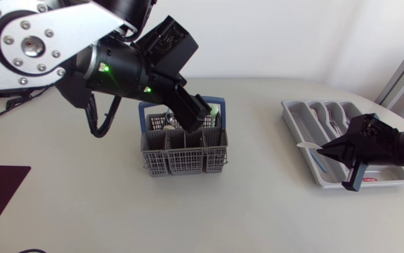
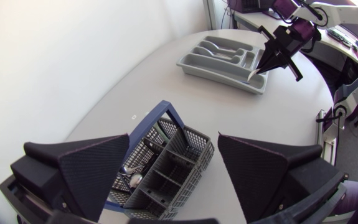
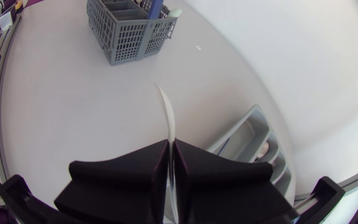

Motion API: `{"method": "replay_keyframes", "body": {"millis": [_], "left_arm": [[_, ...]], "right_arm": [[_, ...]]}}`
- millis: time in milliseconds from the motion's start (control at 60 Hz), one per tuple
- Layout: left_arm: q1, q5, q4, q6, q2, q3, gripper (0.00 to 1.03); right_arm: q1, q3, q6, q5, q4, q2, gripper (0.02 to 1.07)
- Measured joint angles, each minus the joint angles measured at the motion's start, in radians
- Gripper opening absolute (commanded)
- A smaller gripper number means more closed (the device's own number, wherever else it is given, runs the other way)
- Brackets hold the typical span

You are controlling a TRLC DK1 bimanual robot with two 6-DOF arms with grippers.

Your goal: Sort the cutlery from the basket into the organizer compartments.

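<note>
The right gripper (image 3: 169, 145) was pressed together on one end of a thin white utensil (image 3: 167, 115), which stuck out ahead of the fingertips with a slight curve. In the head view it hung low at the left rim of the organizer (image 1: 294, 121), and the utensil's free end reached about to that rim. Whether it was already over a compartment I could not tell. The organizer sat near the table's right edge with a few pieces already in its far slots.

The left gripper (image 2: 172, 140) hung over the basket (image 2: 188, 152) with its fingers spread wide and nothing between them. The basket stood about mid-table, closer to the far edge. A metal spoon (image 2: 133, 180) lay in one of its cells and a pale piece (image 1: 215, 110) stood up at its back.

The white utensil looked light and probably plastic, so somewhat springy and smooth. Pinched at one end alone it could swivel or slip. It needed lowering close to the slot before letting go, or it might bounce out.

The spoon would likely be stiffer, heavier and slick. The best hold seemed to be across the flat of its handle, near the top where it clears the cell walls. The lift should go straight up so it does not snag the mesh.
</note>
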Motion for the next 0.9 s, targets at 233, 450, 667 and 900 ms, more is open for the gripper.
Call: {"method": "replay_keyframes", "body": {"millis": [233,450,667,900], "left_arm": [[-0.003,-0.023,0.04,0.01,-0.044,-0.043,0.98],[-0.018,-0.04,0.059,0.017,-0.05,-0.058,0.98],[-0.041,-0.066,0.097,0.026,-0.053,-0.076,0.98],[-0.06,-0.099,0.143,0.034,-0.078,-0.133,0.98]], "right_arm": [[-0.188,0.099,-0.199,-0.056,-0.142,0.14,0.11],[-0.333,0.227,-0.371,-0.071,-0.272,0.303,0.11],[-0.424,0.352,-0.481,-0.068,-0.344,0.452,0.11],[-0.47,0.542,-0.561,-0.03,-0.419,0.626,0.11]]}}
